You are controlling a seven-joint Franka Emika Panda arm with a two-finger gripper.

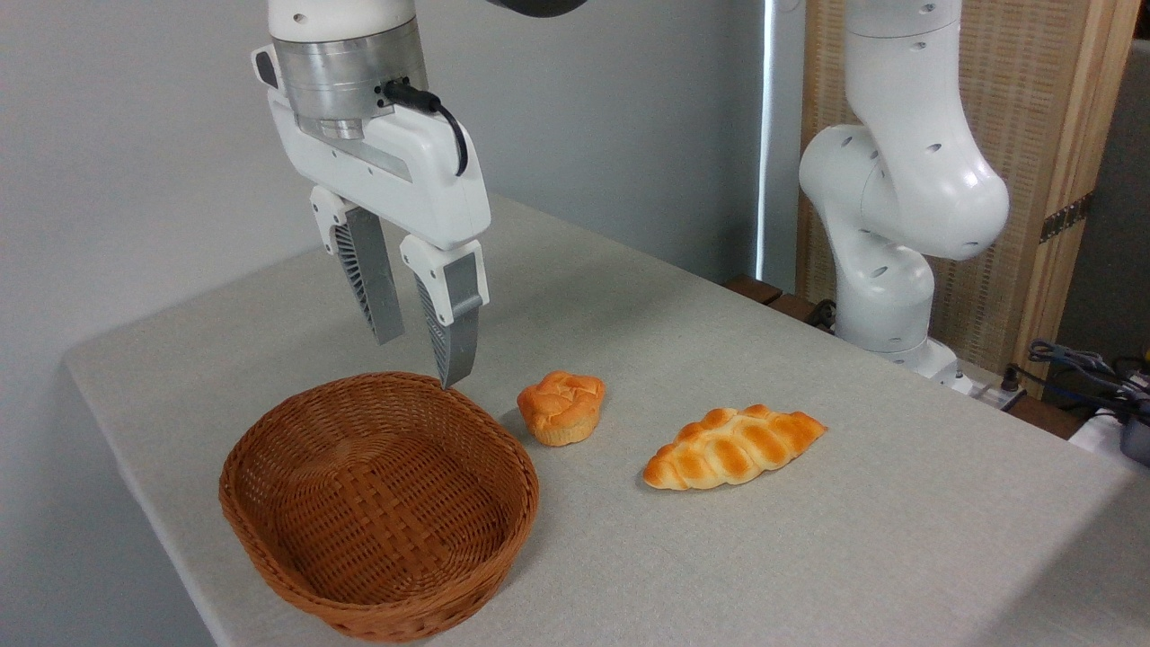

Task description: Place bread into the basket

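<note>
the oval brown woven wicker basket [377,503] sits on the left part of the table with the pale grey cloth [809,539], close to the left edge and the front edge. its sides are low. nothing lies inside it, only its woven floor shows.

the white robot gripper with two grey fingers [422,355] hangs in the air above the far rim of the basket. its fingers [454,332] are apart, with a clear gap between them, and they hold nothing. the tip of the nearer finger looks just above the back rim, but i cannot tell if it touches.

just to the right of the basket stands the small round bun with an orange knotted top and a pale ridged base [561,407]. it rests on the cloth, near the basket's right rim but not touching it, about in the middle of the table. it is outside the basket, and lower and to the right of the fingers.

further right lies the longer golden braided loaf with pointed ends [734,447]. it lies flat on the cloth, tilted a bit, apart from the bun. nothing stands between the bun and the basket.

at the far right edge of the table stands the big white robot arm base [898,198], with a light wooden screen [1033,135] behind it. some dark cables [1078,368] lie beyond the table's right corner.
</note>
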